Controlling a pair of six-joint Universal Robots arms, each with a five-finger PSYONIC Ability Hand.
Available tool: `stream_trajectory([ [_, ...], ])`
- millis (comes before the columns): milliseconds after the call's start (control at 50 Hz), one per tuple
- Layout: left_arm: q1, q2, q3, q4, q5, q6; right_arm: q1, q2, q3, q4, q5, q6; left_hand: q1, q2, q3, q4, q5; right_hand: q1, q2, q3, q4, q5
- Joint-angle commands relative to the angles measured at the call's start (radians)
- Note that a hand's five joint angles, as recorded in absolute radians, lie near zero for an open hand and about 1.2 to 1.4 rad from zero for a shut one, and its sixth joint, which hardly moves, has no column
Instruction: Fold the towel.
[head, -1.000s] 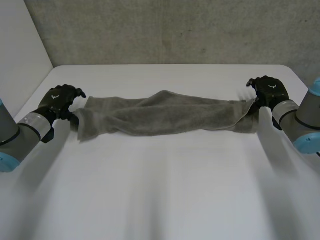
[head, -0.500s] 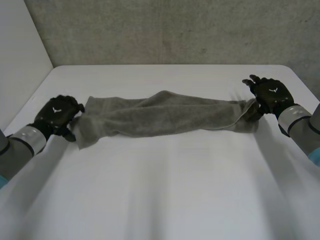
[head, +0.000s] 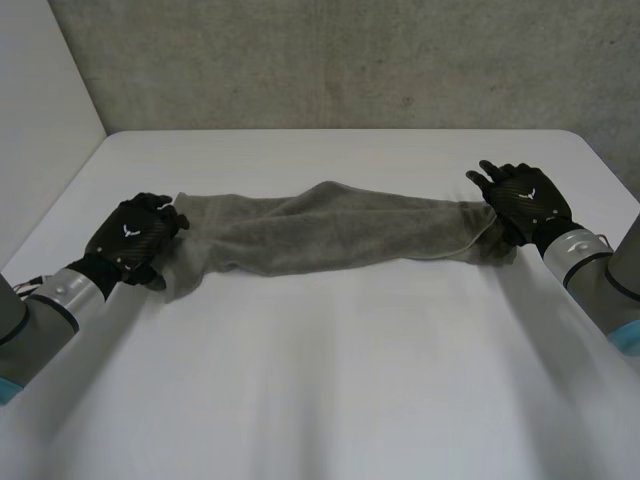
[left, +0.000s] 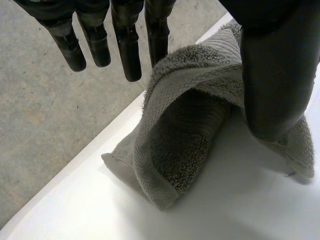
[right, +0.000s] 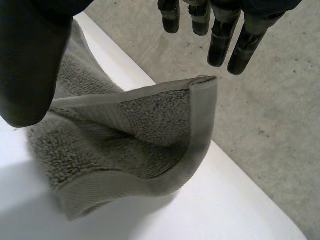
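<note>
A grey towel (head: 320, 235) lies bunched lengthwise in a long strip across the white table (head: 330, 380). My left hand (head: 130, 238) hovers over the towel's left end, open, with straight fingers. In the left wrist view the folded, rumpled end of the towel (left: 185, 130) lies on the table under the left hand (left: 127, 40), between its fingers and thumb, with nothing pinched. My right hand (head: 522, 200) is over the right end, also open. In the right wrist view the hemmed corner of the towel (right: 130, 140) rests under the right hand (right: 220, 40), whose fingers stand clear of it.
A grey concrete floor shows beyond the table's far edge. The wrist views show the table's edge close beyond each end of the towel, with grey floor (left: 50, 125) past it. The white tabletop extends bare from the towel to the front.
My left hand has come in over the towel's left end. My right hand has shifted left over the right end, its fingers spread straighter. The towel has hardly moved.
</note>
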Motion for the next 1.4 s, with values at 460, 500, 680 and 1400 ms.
stream_trajectory([
  [460,-0.057,0.013,-0.021,0.010,-0.001,0.068,0.017,0.105,-0.147,0.003,0.101,-0.018,0.182,0.208,-0.050,-0.056,0.242,0.374,0.350,-0.037,-0.058,0.242],
  [500,-0.062,0.016,-0.021,0.006,-0.001,0.066,0.020,0.111,-0.150,0.003,0.101,-0.018,0.221,0.246,-0.050,-0.056,0.280,0.451,0.427,-0.037,-0.058,0.319],
  [680,-0.077,0.047,-0.018,-0.005,-0.001,0.051,0.029,0.138,-0.205,0.029,0.096,-0.016,0.898,0.924,-0.050,-0.056,0.958,1.289,1.265,-0.037,-0.058,1.157],
  [1400,0.086,0.341,0.141,-0.651,-0.015,-0.314,-0.075,-0.221,-0.233,1.025,-0.197,-0.375,0.898,0.924,-0.050,-0.056,0.958,1.290,1.265,-0.037,-0.058,1.157],
])
